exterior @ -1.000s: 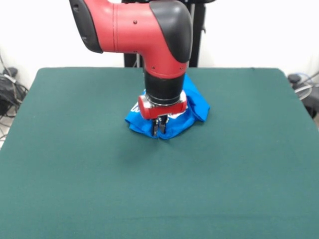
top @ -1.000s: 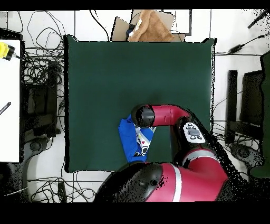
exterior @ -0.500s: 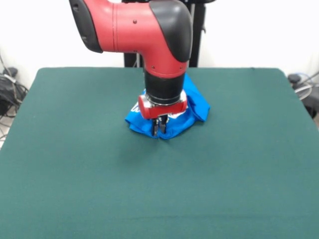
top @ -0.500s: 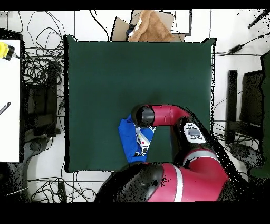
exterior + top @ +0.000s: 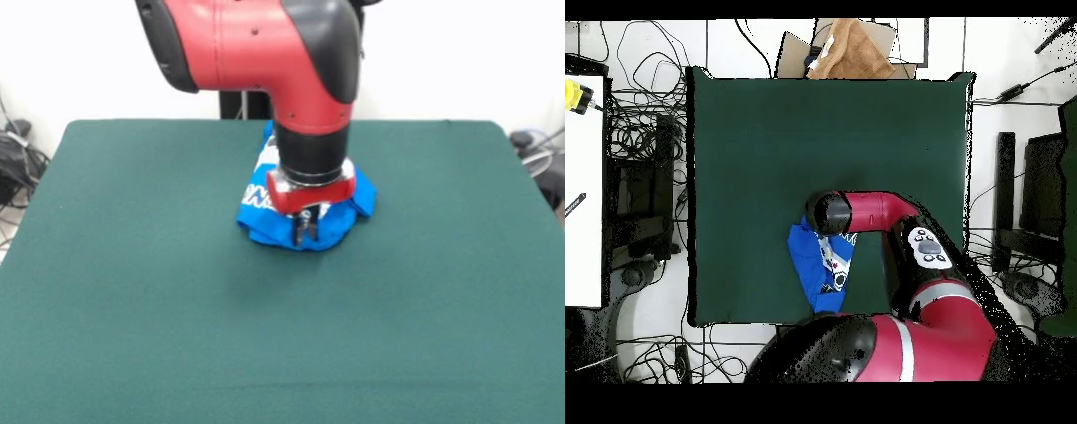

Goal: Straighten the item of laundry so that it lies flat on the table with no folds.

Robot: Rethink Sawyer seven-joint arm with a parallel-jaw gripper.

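Note:
The item of laundry [image 5: 261,208] is a crumpled bright blue T-shirt with white lettering showing, bunched in the far middle of the green table [image 5: 132,283]. My gripper [image 5: 305,232] points straight down at the bundle's near edge, with its fingers pinched together on a fold of blue cloth. The red and black wrist hides the middle of the shirt. In the overhead view the shirt [image 5: 819,272] lies near the bottom edge of the table [image 5: 765,140], and the arm's wrist covers its upper part and the gripper.
Beyond the table's top edge in the overhead view sits a cardboard box with brown cloth [image 5: 849,50]. A white side table [image 5: 583,180] stands at the left, with cables on the floor around it. Dark equipment [image 5: 1035,200] stands at the right.
In the front view the arm has moved to the right and slightly closer, and the bunched shirt has shifted right with the gripper.

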